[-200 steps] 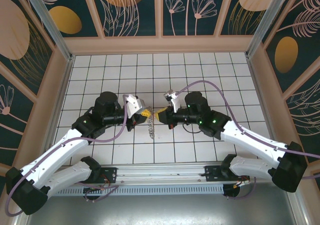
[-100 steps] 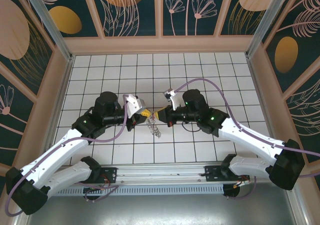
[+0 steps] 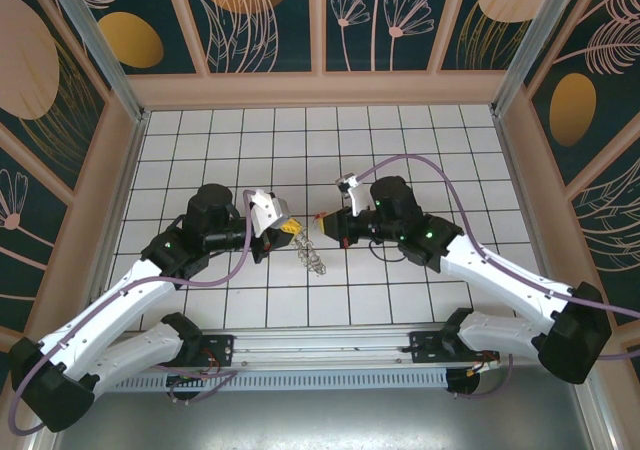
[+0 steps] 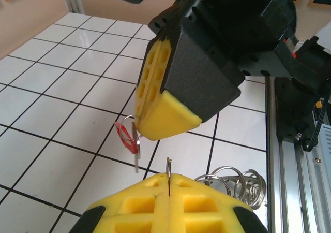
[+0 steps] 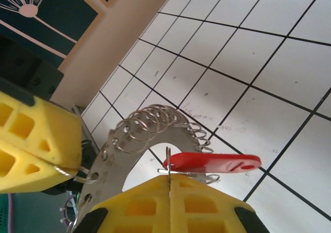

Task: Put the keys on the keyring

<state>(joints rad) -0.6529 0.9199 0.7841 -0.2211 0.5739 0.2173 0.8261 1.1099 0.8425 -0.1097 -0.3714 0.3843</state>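
Observation:
The keyring (image 5: 111, 155) is a flat grey metal arc with several wire loops along its rim. It hangs from my left gripper (image 4: 169, 180), which is shut on one thin loop. In the top view the keyring (image 3: 313, 260) dangles just below the left gripper (image 3: 291, 228). The keys (image 5: 214, 162), a red tag on a small pale metal ring, are pinched by that ring in my shut right gripper (image 5: 169, 178). The red tag (image 4: 125, 136) hangs under the right gripper's yellow fingers (image 4: 160, 103), a short gap from the left fingertips. The right gripper (image 3: 322, 226) faces the left one.
White tiled floor (image 3: 400, 150) with black grid lines, walled by beige borders (image 3: 320, 90) and patterned panels. An aluminium rail (image 4: 302, 181) and the arm bases lie along the near edge. Both arms meet at mid-floor.
My right gripper moved slightly right with the red tag. The keyring swung a little to the right under the left gripper.

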